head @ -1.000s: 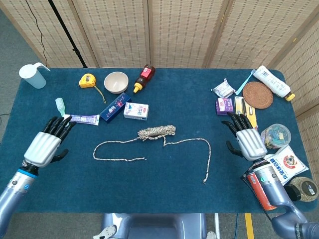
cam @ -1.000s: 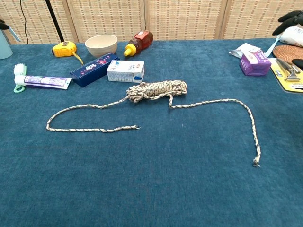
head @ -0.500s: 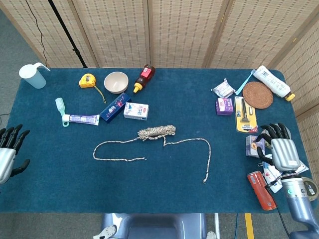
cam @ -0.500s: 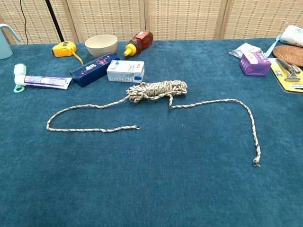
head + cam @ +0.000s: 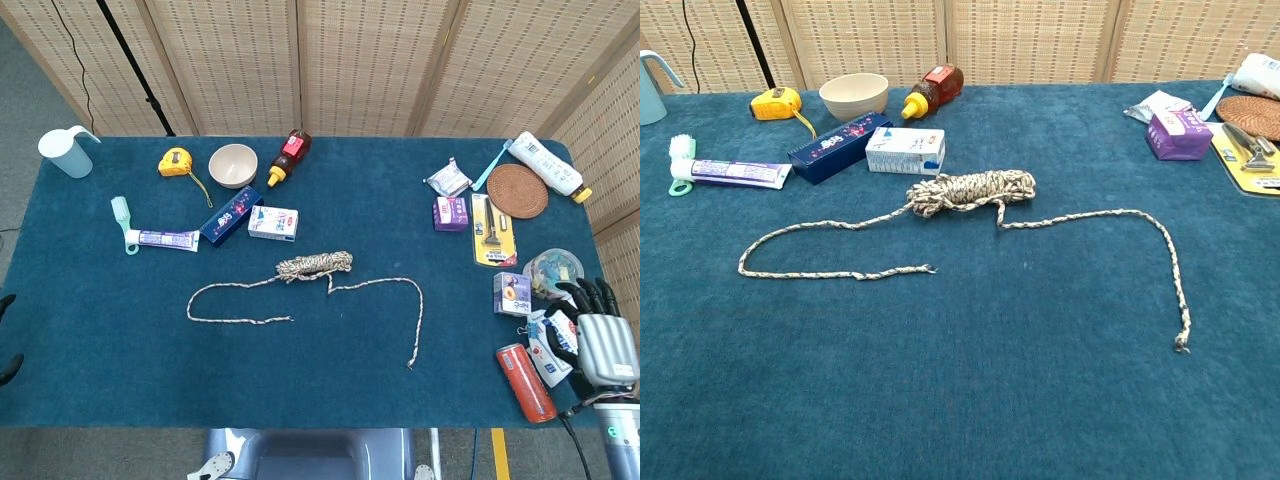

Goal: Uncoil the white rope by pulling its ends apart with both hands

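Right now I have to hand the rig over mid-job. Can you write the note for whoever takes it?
Right hand: open, holding nothing, at the table's right edge beside the red can.
Left hand: only dark fingertips show at the left edge; state unclear.
Rope: bundle still coiled mid-table, two loose tails lying out, one end left of centre, the other end to the right.
Done: nothing gripped.
Left: take one end in each hand and pull them apart.
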{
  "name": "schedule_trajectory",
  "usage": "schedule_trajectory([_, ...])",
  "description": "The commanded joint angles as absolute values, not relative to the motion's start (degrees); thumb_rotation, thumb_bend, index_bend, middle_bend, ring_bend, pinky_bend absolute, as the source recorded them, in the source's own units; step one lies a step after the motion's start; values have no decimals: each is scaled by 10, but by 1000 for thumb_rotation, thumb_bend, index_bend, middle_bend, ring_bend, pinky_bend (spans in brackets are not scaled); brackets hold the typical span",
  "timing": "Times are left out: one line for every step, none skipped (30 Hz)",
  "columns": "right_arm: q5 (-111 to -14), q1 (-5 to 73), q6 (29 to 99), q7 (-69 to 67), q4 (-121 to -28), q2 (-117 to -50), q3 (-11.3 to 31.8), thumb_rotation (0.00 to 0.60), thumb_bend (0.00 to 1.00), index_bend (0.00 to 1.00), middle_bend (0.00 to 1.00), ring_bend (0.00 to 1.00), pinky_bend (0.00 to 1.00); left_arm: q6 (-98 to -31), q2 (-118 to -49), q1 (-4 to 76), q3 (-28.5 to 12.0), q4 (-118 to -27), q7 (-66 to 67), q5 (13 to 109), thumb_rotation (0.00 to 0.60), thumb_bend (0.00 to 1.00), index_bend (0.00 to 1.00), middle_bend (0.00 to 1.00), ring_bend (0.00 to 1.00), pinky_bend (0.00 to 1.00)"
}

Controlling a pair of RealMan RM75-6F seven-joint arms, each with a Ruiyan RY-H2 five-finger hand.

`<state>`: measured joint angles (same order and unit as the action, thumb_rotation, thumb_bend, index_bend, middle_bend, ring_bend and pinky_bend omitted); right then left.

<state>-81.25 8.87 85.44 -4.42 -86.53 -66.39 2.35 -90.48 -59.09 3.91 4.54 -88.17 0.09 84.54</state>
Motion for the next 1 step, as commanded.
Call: schedule_trajectory([-813, 84, 858, -48, -863, -665, 25, 600, 466, 482, 230, 126, 0, -906, -584, 42, 38, -888, 7, 851, 600, 262, 116, 0, 0, 0])
